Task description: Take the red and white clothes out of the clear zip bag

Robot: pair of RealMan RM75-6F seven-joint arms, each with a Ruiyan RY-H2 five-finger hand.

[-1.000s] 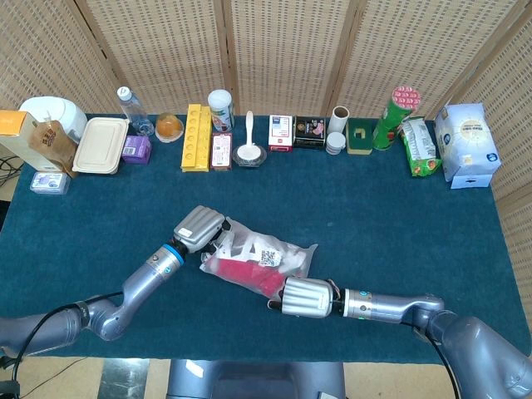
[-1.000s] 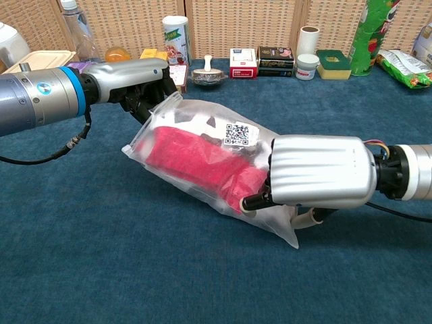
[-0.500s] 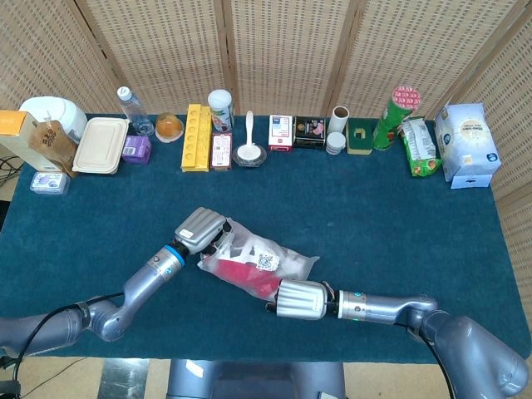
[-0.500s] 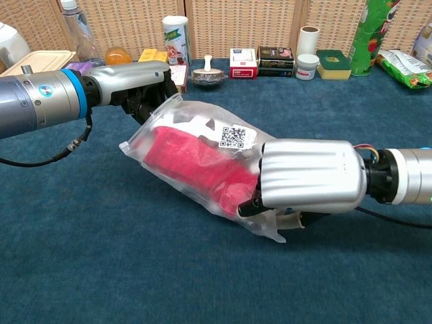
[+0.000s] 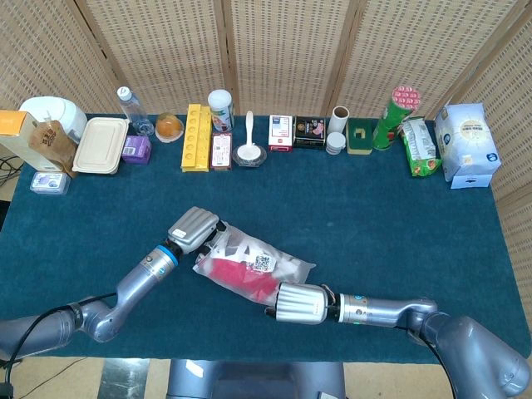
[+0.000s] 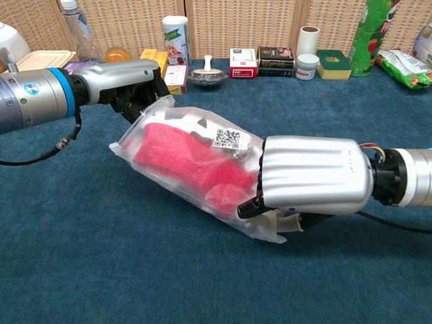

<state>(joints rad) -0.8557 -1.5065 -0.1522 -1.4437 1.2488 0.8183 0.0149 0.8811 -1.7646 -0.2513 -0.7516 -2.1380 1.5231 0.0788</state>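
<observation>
Your left hand [image 6: 125, 81] grips the bag [image 6: 196, 169] at its upper-left end; your right hand [image 6: 307, 182] holds the lower-right end. The clothes [image 6: 185, 165] lie lengthwise between them, nearer the left.

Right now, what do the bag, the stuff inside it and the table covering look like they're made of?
The zip bag looks like thin frosted plastic: you see through it, and it creases and shines. The red clothes and white clothes look like soft matte fabric, bunched in folds. The table cover seems a dark blue felt or short-pile cloth, dull and fuzzy. Both hands' shells look like ribbed silver metal or painted plastic.
</observation>
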